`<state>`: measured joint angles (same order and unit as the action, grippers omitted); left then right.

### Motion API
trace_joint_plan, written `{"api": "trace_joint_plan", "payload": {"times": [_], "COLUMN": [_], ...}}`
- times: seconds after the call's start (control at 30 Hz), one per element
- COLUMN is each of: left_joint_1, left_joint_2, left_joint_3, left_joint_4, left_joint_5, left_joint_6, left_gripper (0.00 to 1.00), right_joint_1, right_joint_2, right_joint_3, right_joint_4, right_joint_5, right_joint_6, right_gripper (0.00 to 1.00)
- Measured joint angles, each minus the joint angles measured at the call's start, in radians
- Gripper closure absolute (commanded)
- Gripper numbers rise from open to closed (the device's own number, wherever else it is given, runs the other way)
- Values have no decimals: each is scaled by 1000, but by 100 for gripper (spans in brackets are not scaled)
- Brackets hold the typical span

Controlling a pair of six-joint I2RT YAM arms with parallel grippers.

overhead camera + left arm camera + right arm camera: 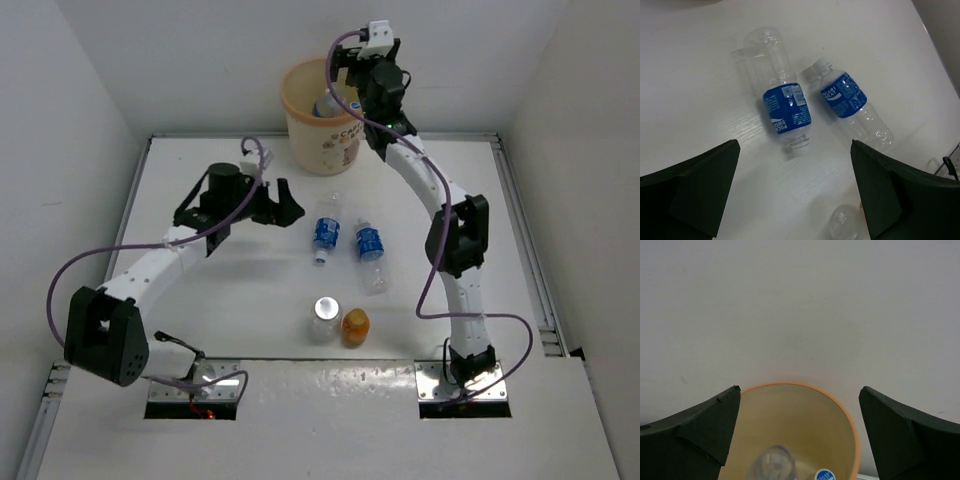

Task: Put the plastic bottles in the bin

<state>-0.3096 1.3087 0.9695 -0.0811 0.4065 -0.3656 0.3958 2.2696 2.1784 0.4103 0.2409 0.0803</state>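
The cream bin point(318, 135) stands at the back of the table, with two bottles inside it. My right gripper point(347, 78) hangs open and empty over the bin's rim. In the right wrist view point(800, 389) the bin's inner wall point(805, 425) and those bottles point(772, 462) show below. Two blue-label bottles point(326, 232) point(369, 252) lie mid-table. A silvery-topped clear bottle point(324, 318) and a small orange one point(355, 326) stand nearer. My left gripper point(287, 205) is open and empty, left of the lying bottles point(785, 105) point(852, 102).
The table's raised rails point(520, 230) run along both sides, and white walls point(200, 60) close in behind the bin. The silvery-topped bottle also shows at the bottom of the left wrist view point(844, 223).
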Motion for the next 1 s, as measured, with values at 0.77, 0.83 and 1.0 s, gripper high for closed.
{"api": "trace_joint_plan", "payload": {"times": [0.77, 0.83, 1.0], "left_joint_1": [-266, -270, -276], "left_joint_2": [975, 983, 981], "left_joint_3": [824, 832, 835], "left_joint_4": [-324, -341, -356], "left_joint_5": [-545, -545, -512], "left_joint_6": [-67, -63, -39], "left_gripper": [12, 20, 66], "right_joint_1": [-426, -435, -444], "right_joint_2": [-1250, -1253, -1241], "right_joint_3": [-1012, -1028, -1000], "right_joint_4": [-737, -795, -850], "right_joint_5": [-304, -322, -376], "right_joint_6": [220, 232, 246], "right_gripper": [8, 11, 19]}}
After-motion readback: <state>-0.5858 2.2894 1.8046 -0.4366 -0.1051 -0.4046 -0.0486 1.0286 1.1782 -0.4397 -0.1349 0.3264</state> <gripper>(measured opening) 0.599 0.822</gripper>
